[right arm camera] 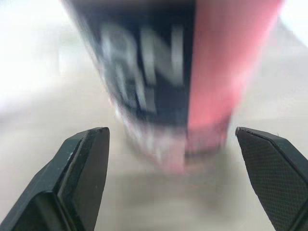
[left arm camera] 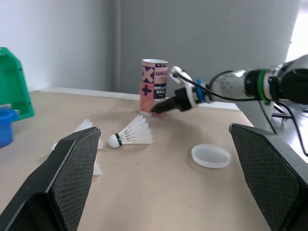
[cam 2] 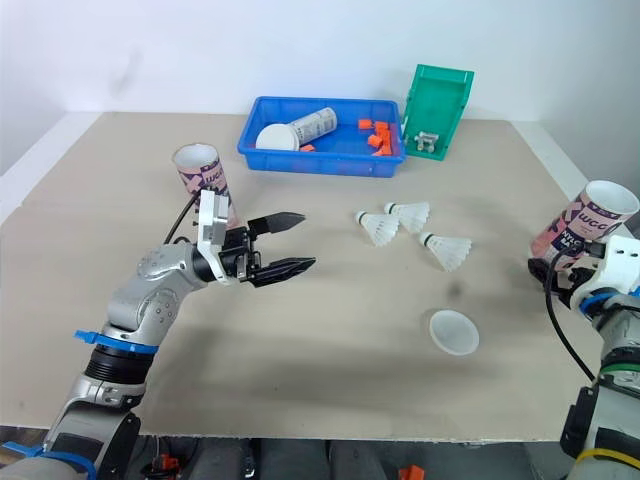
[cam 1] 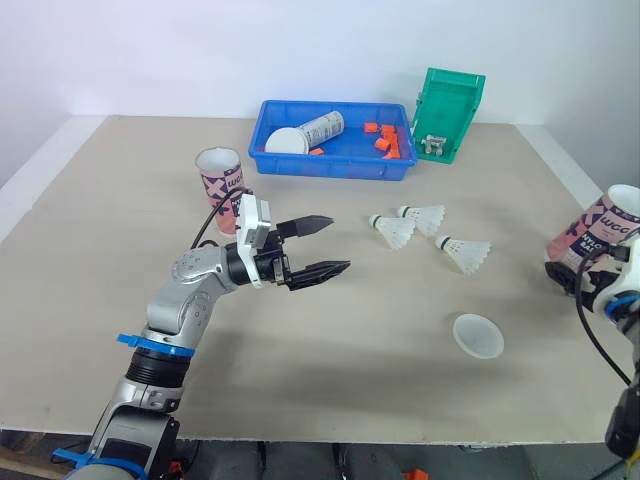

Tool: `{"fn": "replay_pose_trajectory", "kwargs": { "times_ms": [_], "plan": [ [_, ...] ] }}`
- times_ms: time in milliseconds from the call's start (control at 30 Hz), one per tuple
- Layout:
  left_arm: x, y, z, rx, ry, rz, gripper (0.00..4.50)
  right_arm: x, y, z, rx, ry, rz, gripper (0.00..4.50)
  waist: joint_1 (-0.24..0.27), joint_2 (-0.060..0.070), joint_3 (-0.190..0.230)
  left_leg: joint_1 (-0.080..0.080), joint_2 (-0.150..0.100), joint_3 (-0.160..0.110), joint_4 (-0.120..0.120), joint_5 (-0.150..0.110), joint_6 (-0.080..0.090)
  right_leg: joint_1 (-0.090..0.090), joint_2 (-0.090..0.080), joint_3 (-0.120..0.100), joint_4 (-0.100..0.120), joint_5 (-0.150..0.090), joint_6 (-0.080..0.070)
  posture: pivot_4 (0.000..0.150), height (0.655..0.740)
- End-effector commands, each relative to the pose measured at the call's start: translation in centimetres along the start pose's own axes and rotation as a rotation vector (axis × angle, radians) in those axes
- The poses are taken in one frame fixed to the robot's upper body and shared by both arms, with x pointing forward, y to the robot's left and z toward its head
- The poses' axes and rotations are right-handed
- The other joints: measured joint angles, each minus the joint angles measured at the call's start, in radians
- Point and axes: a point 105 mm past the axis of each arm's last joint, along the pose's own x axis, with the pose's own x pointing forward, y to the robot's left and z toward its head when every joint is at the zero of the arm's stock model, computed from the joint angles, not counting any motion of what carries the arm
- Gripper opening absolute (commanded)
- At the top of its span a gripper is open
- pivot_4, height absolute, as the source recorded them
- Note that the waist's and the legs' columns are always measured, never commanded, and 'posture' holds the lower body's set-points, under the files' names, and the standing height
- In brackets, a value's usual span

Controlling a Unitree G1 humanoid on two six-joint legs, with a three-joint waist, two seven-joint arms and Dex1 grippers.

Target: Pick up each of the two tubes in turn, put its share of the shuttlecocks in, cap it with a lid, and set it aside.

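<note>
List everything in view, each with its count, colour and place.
left tube: one, pink and navy, upright, behind the left hand.
right tube: one, same colours, upright at the table's right edge.
shuttlecocks: three, white, lying mid-table.
loose lid: one, whitish, near the front, right of centre.
blue tray: one, far edge; holds a pale lying tube, a white lid and orange pieces.
green bin: one, right of the tray.
table: one, beige.
left hand: black fingers, open, empty, left of centre.
right hand: black fingers, open, facing the right tube's base.
</note>
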Motion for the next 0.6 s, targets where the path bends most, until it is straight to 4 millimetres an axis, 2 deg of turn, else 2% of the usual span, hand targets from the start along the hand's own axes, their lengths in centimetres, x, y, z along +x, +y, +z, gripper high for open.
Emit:
{"fn": "replay_pose_trajectory", "kwargs": {
  "times_ms": [33,133,233,300,333,400,533,600],
  "plan": [
    [-0.5,-0.2,1.2,0.031,-0.032,-0.002,4.5,-1.7,-1.3,2.2,-0.113,-0.007,-0.003,4.49,0.0,0.0,0.0,0.0,0.0,0.0,0.0,0.0,0.0,0.0,0.0,0.0,0.0,0.0,0.0,0.15,0.7079],
    [-1.2,-0.3,1.1,0.015,-0.019,0.02,4.5,-2.6,-1.0,2.2,-0.152,0.014,0.058,4.49,0.0,0.0,0.0,0.0,0.0,0.0,0.0,0.0,0.0,0.0,0.0,0.0,0.0,0.0,0.0,0.15,0.7079],
    [-2.5,-0.3,1.1,-0.012,-0.01,0.083,4.5,-4.1,1.5,3.2,-0.196,-0.012,0.211,4.49,-0.003,0.001,-0.001,0.0,0.0,0.0,0.0,0.0,0.0,0.0,0.0,0.0,0.0,0.0,-0.001,0.15,0.7079],
    [-4.2,-0.2,0.5,-0.06,0.024,0.189,4.5,-5.8,6.1,4.7,-0.261,-0.096,0.411,4.49,-0.006,0.003,-0.001,0.001,0.0,-0.001,0.0,0.0,0.0,0.0,0.0,0.0,0.0,0.0,0.0,0.15,0.7079],
    [-5.8,0.1,0.0,-0.09,0.047,0.275,4.5,-6.7,9.8,5.4,-0.307,-0.132,0.541,4.49,-0.014,0.005,-0.002,0.0,0.0,-0.001,-0.001,0.0,0.0,0.0,0.0,0.0,0.001,-0.001,0.001,0.15,0.7079],
    [-8.2,0.5,-0.5,-0.132,0.063,0.422,4.5,-8.0,15.3,5.6,-0.376,-0.174,0.715,4.49,-0.03,0.007,-0.003,0.002,0.001,-0.001,-0.001,-0.001,0.0,0.0,0.001,0.0,0.002,-0.002,0.0,0.15,0.7079],
    [-11.5,1.5,-1.1,-0.215,0.038,0.653,4.5,-8.8,21.6,5.3,-0.399,-0.214,0.882,4.49,-0.028,-0.001,0.0,0.006,0.002,-0.007,0.0,0.0,0.0,0.003,0.003,-0.002,0.005,-0.002,-0.007,0.15,0.7079],
    [-12.8,1.6,-1.4,-0.216,0.042,0.728,4.5,-8.9,23.8,5.1,-0.402,-0.229,0.938,4.49,-0.021,-0.004,0.001,0.006,0.001,-0.007,0.001,0.002,0.0,0.003,0.003,-0.003,0.005,-0.001,-0.008,0.15,0.7079]
  ]
}}
